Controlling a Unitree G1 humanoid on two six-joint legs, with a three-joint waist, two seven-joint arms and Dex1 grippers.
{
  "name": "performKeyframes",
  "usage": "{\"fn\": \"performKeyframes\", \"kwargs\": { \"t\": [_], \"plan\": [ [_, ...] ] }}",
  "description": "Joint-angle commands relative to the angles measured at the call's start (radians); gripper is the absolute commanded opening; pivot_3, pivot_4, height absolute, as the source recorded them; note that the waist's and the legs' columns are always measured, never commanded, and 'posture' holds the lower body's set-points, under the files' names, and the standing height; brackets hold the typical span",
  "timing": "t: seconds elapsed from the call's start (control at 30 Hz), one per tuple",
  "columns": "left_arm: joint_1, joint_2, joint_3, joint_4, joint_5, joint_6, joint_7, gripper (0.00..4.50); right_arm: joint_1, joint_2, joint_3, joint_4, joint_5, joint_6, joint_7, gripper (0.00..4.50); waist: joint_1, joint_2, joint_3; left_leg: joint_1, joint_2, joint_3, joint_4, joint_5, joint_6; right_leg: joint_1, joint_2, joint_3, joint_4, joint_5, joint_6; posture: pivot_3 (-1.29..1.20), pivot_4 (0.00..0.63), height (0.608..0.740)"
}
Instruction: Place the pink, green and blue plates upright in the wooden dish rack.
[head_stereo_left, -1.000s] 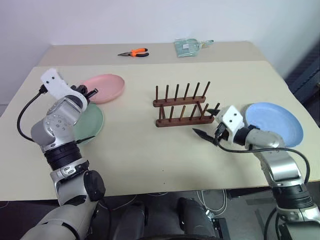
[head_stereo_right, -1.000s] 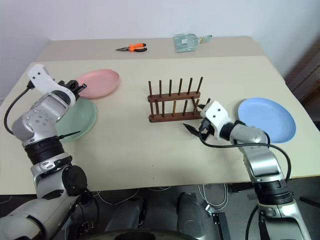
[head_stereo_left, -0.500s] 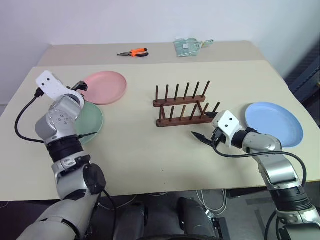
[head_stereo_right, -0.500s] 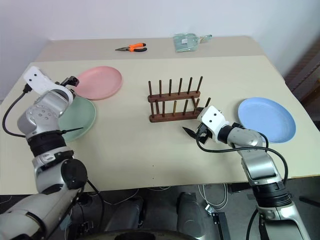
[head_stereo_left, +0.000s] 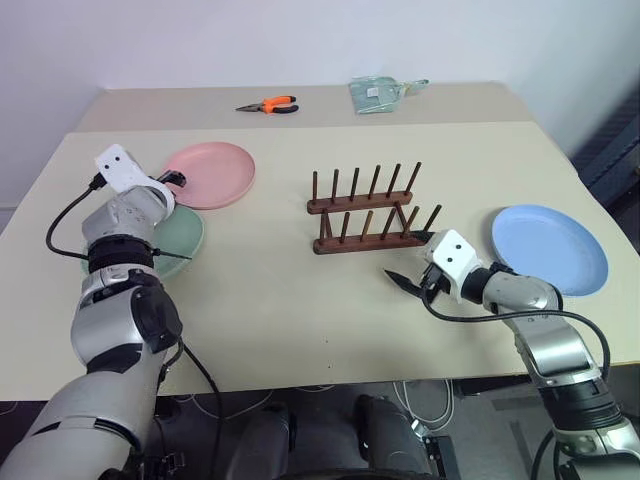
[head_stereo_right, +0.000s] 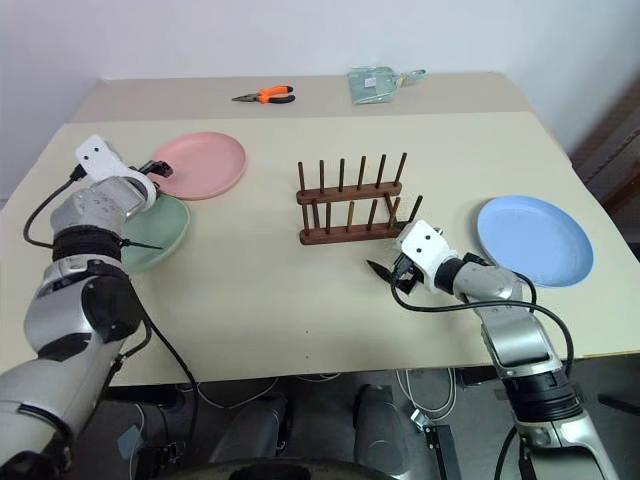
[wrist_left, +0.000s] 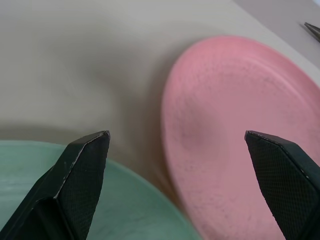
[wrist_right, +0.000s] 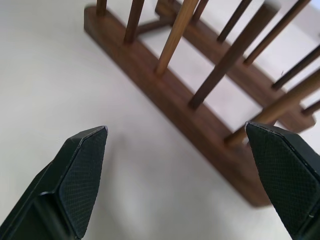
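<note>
Three matte round plates are lying flat on the table (head_stereo_left: 300, 300): pink plate (head_stereo_left: 210, 174) and green plate (head_stereo_left: 180, 238) overlapping at left, blue plate (head_stereo_left: 550, 248) at right. Wooden rack (head_stereo_left: 368, 213) is sitting mid-table, empty, rails running left-right, pegs upright. Left gripper (wrist_left: 180, 185) is hovering spread over the pink-green edge. Right gripper (wrist_right: 185, 175) is gaping, empty, beside the rack.

Flat on beige worktop (head_stereo_right: 300, 300): round pink plate (head_stereo_right: 198, 164), mint green plate (head_stereo_right: 155, 232), light blue plate (head_stereo_right: 534, 240); empty dark-brown wooden peg rack (head_stereo_right: 350, 205) between.
</note>
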Motion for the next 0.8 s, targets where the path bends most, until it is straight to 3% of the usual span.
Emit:
{"fn": "performKeyframes", "kwargs": {
  "t": [0.03, 0.23, 0.27, 0.33, 0.57, 0.6, 0.8],
  "plan": [
    [-0.055, 0.008, -0.025, 0.086, 0.01, -0.039, -0.042, 4.44, 0.001, -0.003, -0.018, -0.024, -0.002, -0.016, -0.013, 4.5, 0.0, 0.0, 0.0, 0.0, 0.0, 0.0, 0.0, 0.0, 0.0, 0.0, 0.0, 0.0, 0.0, 0.0, 0.001, 0.0, 0.15, 0.74],
    [-0.113, -0.013, 0.001, 0.16, -0.028, -0.062, -0.046, 4.44, 0.005, -0.004, -0.022, -0.022, -0.008, -0.02, -0.026, 4.5, 0.0, 0.0, 0.0, 0.0, 0.0, 0.0, 0.0, 0.0, 0.0, 0.0, 0.0, 0.0, 0.0, -0.001, 0.001, 0.0, 0.15, 0.74],
    [-0.118, -0.016, 0.004, 0.167, -0.03, -0.066, -0.04, 4.21, 0.005, -0.004, -0.022, -0.021, -0.008, -0.021, -0.027, 4.5, 0.0, 0.0, 0.0, 0.0, 0.0, 0.0, 0.0, 0.0, 0.0, 0.0, 0.0, 0.0, 0.0, -0.001, 0.001, 0.0, 0.15, 0.74],
    [-0.121, -0.022, 0.017, 0.177, -0.041, -0.086, -0.017, 3.63, 0.004, -0.004, -0.023, -0.019, -0.01, -0.024, -0.031, 4.5, 0.0, 0.0, 0.0, 0.0, 0.0, 0.0, 0.0, 0.0, 0.0, 0.0, 0.0, 0.0, 0.0, -0.001, 0.001, 0.0, 0.15, 0.74],
    [-0.118, -0.031, 0.054, 0.189, -0.078, -0.105, 0.031, 0.2, -0.001, -0.007, -0.031, -0.011, -0.013, -0.035, -0.041, 4.5, -0.001, 0.0, 0.0, 0.0, 0.0, 0.0, 0.0, 0.0, 0.0, -0.001, 0.0, 0.0, 0.001, 0.0, 0.001, 0.0, 0.15, 0.74],
    [-0.117, -0.032, 0.057, 0.189, -0.083, -0.1, 0.03, 0.02, -0.002, -0.007, -0.032, -0.01, -0.013, -0.037, -0.042, 4.5, -0.001, 0.0, 0.0, 0.0, 0.0, 0.0, 0.0, 0.0, 0.0, -0.001, 0.0, 0.0, 0.001, 0.0, 0.001, 0.0, 0.15, 0.74],
    [-0.11, -0.047, 0.037, 0.17, -0.086, -0.085, -0.019, 0.02, -0.02, -0.006, -0.035, 0.007, -0.019, -0.06, -0.053, 4.5, 0.0, 0.0, 0.0, 0.0, 0.0, 0.0, 0.0, 0.0, 0.0, 0.0, 0.0, 0.0, 0.001, 0.0, 0.001, 0.0, 0.15, 0.74]
  ]
}}
